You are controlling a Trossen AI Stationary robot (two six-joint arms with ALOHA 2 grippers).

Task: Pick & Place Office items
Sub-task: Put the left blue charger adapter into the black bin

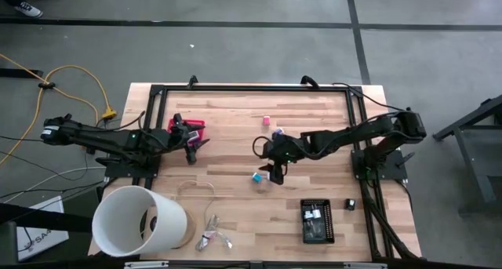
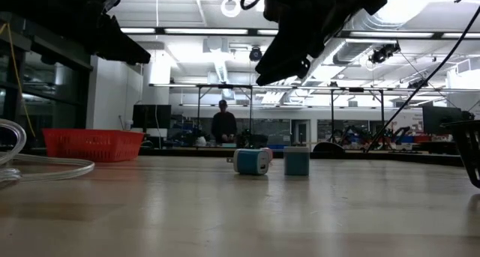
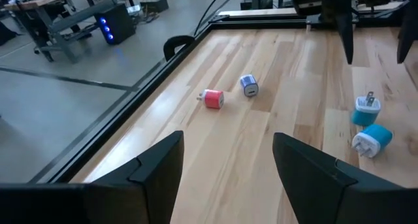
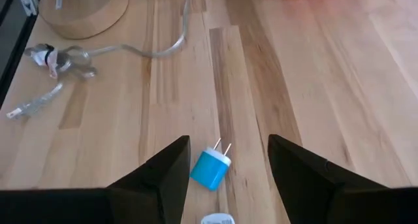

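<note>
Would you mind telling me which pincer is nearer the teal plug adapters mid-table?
The right pincer: it hovers open just beside the teal plug adapters. The left pincer sits open far off, by the red basket.

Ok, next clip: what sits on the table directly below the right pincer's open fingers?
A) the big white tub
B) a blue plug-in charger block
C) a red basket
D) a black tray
B: in the right wrist view a blue charger block with two metal prongs lies on the wood between the open fingers of the right pincer, and the high view shows that pincer hanging just over the blue pieces at mid-table.
</note>
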